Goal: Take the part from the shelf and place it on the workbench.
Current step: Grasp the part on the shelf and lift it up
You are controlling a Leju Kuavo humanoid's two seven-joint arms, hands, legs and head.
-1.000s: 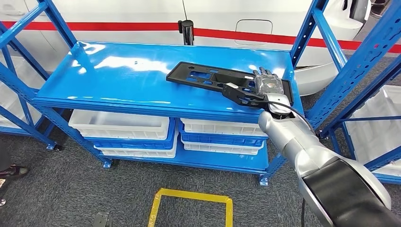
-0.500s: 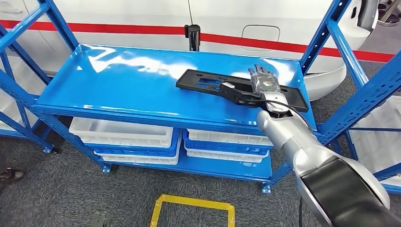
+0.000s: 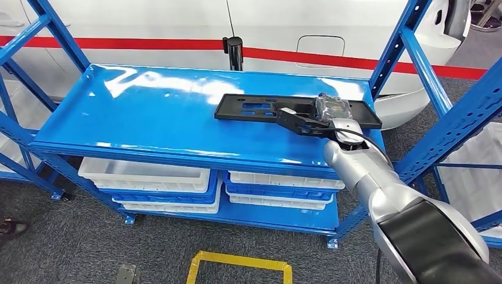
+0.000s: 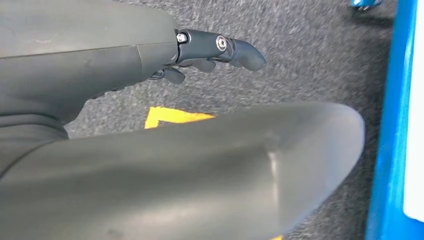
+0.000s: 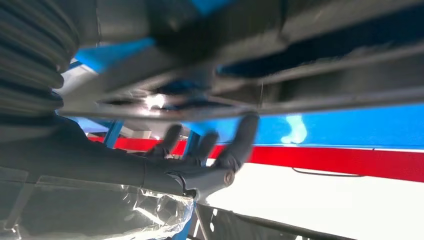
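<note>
The right robot hand point(image 3: 319, 115) grips the long black part point(image 3: 260, 109) at its right end, thumb lying along the top face and dark fingers point(image 5: 240, 137) curling down over it from above. The part sits tilted, just over the right half of the blue shelf point(image 3: 148, 112), and whether it touches the shelf cannot be told. The left robot hand point(image 4: 210, 52) hangs over grey carpet, fingers extended and holding nothing.

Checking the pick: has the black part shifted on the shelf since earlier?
Yes. The black part turned, its right end nearer the blue shelf's back edge.
</note>
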